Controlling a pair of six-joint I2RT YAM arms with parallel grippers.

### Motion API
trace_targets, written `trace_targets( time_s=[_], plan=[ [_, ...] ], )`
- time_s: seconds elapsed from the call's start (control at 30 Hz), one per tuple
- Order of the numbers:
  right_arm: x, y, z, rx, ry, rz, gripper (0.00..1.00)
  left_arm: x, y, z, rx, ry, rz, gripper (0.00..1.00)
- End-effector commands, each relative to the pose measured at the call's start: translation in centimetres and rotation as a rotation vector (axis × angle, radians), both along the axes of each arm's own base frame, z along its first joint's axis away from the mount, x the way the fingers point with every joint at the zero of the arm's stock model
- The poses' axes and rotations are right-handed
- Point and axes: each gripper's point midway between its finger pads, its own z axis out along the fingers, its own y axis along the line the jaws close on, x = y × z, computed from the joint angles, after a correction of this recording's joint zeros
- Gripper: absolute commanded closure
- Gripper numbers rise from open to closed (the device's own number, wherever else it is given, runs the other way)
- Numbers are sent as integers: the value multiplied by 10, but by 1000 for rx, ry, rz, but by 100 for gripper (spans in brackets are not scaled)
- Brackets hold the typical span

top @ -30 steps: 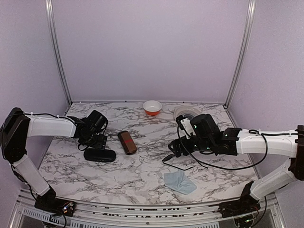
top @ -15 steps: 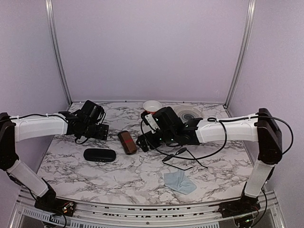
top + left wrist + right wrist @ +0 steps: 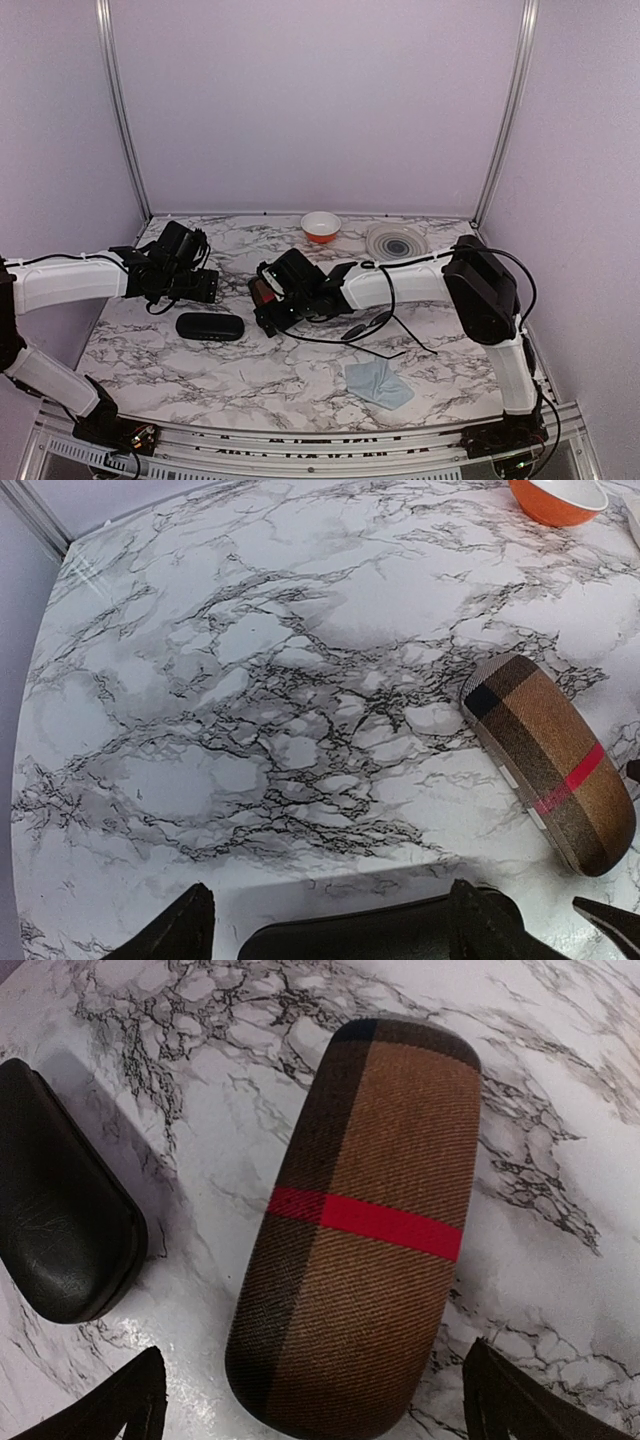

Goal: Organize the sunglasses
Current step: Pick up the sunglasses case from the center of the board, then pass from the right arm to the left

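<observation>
Brown plaid with a red stripe, the plaid case [image 3: 360, 1220] lies flat on the marble table [image 3: 300, 385]. The right gripper [image 3: 318, 1405] hangs over one end of it, its fingers [image 3: 125, 1405] spread wide to either side of the case and gripping nothing.

The sunglasses [image 3: 365, 327] lie on the table to the right of the plaid case, apart from it, with no gripper on them. A grey-blue cloth [image 3: 378, 384] sits right of the plaid case too, but nearer the arm bases.

The black case [image 3: 210, 327] lies just left of the plaid case, not touching it. The left gripper [image 3: 335, 930] is left of the plaid case with its fingers spread apart. The black case's edge shows between them in the wrist view; whether they touch it I cannot tell.

Behind the plaid case, toward the back wall, stand an orange bowl [image 3: 320, 226] and, further right, a ringed plate [image 3: 396, 242].
</observation>
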Motion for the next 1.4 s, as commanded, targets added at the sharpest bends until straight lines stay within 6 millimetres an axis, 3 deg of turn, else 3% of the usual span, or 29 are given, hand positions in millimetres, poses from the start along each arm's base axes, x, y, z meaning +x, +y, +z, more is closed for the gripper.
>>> trace_targets(
  time_s=[0.0,0.13,0.4,0.5,0.67,0.9,1.07,1.37],
  plan=[
    [2,19,11,10,-31,12,0,3,-3,6,-22,-36,-3,20],
    [11,20,-3,-33,-45,-9,1,2,-4,2,-26,-30,-7,20],
    [20,22,-12,-79,-79,-32,25,-1,-4,-4,-33,-19,-13,20],
    [20,20,-5,-98,-118,-46,33,-2,-4,-6,-34,-15,-14,20],
    [11,10,16,-78,-154,-43,34,-1,-7,0,-49,-25,-25,20],
    [-4,-14,92,36,-230,0,39,-6,-21,26,-145,-61,-80,20],
    [-29,-38,154,205,-238,83,42,-18,-46,67,-303,-120,-206,20],
    [-72,-82,235,523,-224,202,45,-68,-103,155,-705,-303,-596,20]
  ],
)
